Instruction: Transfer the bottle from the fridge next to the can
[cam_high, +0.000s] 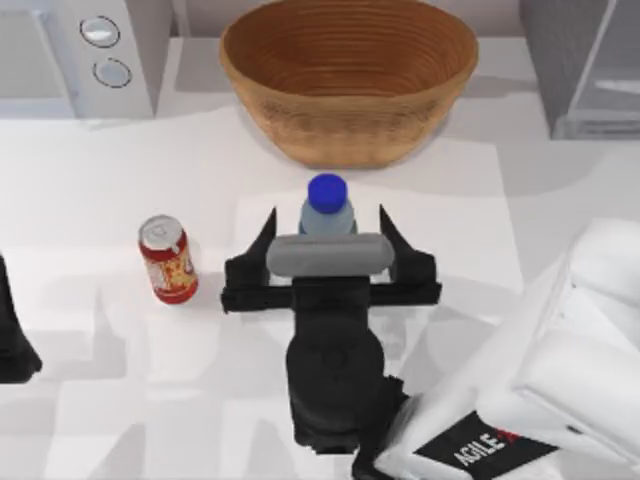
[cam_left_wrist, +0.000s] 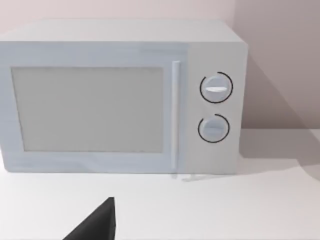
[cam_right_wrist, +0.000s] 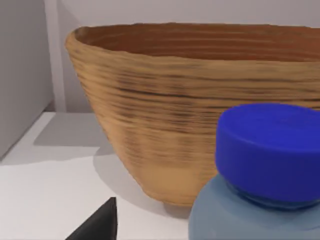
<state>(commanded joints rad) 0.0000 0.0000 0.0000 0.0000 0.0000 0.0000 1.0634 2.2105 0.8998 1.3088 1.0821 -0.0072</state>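
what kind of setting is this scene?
Likely a simulated kitchen counter: white microwave with two knobs, grey fridge, woven basket, and a bottle and can on the table.

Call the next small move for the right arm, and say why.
Probably lift the right hand up and away toward the top view's upper right, leaving the bottle on the table. The bottle stands upright between the open fingers, near the basket, already out of the fridge. The can stands well apart to its left. The left hand sits parked at the left edge.
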